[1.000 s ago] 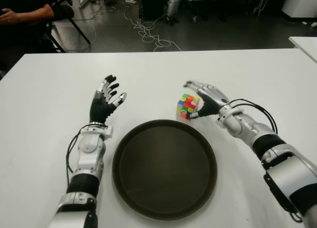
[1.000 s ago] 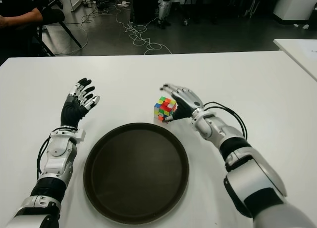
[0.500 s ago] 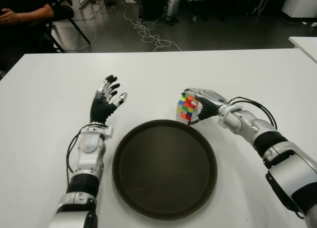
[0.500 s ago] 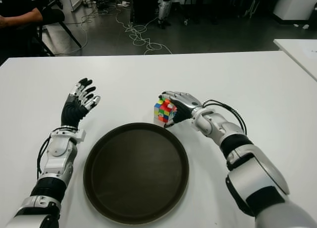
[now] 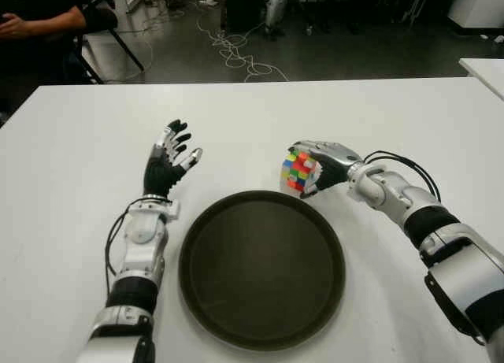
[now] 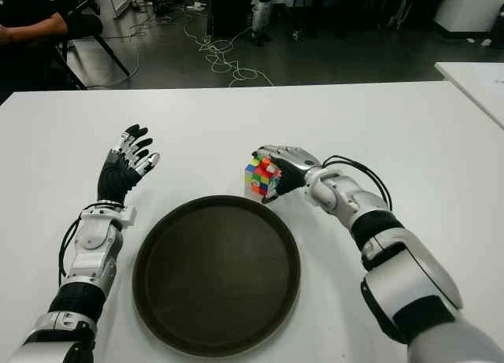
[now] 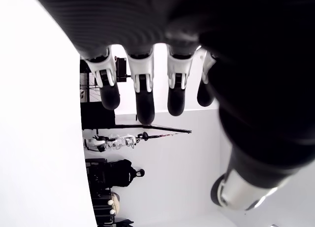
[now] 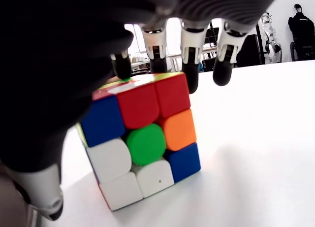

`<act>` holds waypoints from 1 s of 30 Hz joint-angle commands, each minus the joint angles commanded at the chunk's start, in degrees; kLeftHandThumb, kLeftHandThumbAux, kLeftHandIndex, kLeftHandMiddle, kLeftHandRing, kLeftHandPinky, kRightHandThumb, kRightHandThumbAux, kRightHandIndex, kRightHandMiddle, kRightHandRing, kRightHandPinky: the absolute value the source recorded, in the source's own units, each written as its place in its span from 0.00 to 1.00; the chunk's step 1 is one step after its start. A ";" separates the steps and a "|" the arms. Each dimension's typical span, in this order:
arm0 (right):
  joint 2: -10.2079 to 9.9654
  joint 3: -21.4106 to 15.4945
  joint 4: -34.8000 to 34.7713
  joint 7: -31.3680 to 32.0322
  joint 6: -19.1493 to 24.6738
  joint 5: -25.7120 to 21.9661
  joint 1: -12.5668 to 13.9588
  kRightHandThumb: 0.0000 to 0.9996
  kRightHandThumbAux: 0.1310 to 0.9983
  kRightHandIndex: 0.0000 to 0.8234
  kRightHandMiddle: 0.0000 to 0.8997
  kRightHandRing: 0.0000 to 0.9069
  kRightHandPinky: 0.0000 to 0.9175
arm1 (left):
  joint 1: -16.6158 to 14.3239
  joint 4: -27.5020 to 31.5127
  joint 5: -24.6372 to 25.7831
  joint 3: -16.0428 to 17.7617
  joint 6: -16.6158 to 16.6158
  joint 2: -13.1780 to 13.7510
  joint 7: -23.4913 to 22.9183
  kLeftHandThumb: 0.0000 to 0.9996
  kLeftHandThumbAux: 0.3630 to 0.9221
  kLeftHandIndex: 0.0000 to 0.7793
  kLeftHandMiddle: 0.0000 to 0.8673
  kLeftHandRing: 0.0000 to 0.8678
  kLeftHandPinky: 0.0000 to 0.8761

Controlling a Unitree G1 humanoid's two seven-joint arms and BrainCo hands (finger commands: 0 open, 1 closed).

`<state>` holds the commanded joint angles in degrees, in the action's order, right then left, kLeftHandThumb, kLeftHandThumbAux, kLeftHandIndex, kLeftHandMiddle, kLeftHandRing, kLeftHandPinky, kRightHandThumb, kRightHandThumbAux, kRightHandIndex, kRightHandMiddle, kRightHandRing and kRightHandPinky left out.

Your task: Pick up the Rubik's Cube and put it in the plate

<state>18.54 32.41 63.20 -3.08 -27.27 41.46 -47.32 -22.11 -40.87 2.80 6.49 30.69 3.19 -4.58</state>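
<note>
The Rubik's Cube (image 5: pixel 294 172) stands flat on the white table within my open right hand (image 5: pixel 309 168), just behind the far rim of the dark round plate (image 5: pixel 260 276). In the right wrist view the fingers (image 8: pixel 189 77) curl over the top of the cube (image 8: pixel 142 143) and the thumb (image 8: pixel 44 197) stands clear of its side. My left hand (image 5: pixel 168 160) stands to the left of the plate with fingers (image 7: pixel 142 96) spread and nothing in it.
Beyond the table's far edge lie cables (image 5: pixel 236 52) on a dark floor, and a person (image 5: pixel 43 20) sits at the back left. A second white table (image 5: pixel 484 68) shows at the far right.
A second ago my right hand was open beside the cube; its fingers have since come down around the cube. Over the last half second almost nothing moved. The left hand stayed put.
</note>
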 joint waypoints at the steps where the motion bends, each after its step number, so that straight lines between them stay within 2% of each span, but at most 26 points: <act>1: 0.02 0.05 -0.04 0.10 0.05 0.02 -0.02 0.00 0.66 0.09 0.10 0.13 0.14 | -0.02 -0.12 0.01 0.03 0.18 -0.02 -0.03 0.02 0.70 0.09 0.17 0.15 0.12; 12: 0.26 0.41 -0.96 1.33 0.63 -0.05 -0.03 0.00 0.68 0.10 0.10 0.12 0.13 | -0.16 -0.73 -0.24 -0.05 1.03 0.06 0.01 0.02 0.71 0.09 0.15 0.13 0.12; 22: 0.06 0.35 -0.96 1.61 1.41 -0.27 0.07 0.00 0.68 0.10 0.09 0.14 0.19 | -0.01 -0.05 -1.85 -0.39 0.14 0.05 1.82 0.01 0.69 0.09 0.16 0.14 0.12; 30: 0.21 0.46 -1.14 2.32 1.27 -0.32 0.01 0.00 0.65 0.10 0.11 0.13 0.14 | -0.08 -0.24 -1.25 -0.37 0.16 0.01 1.12 0.03 0.68 0.10 0.18 0.16 0.12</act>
<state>18.74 32.87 62.06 -0.76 -25.99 41.14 -47.31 -22.19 -41.11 1.55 6.12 30.85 3.20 -3.46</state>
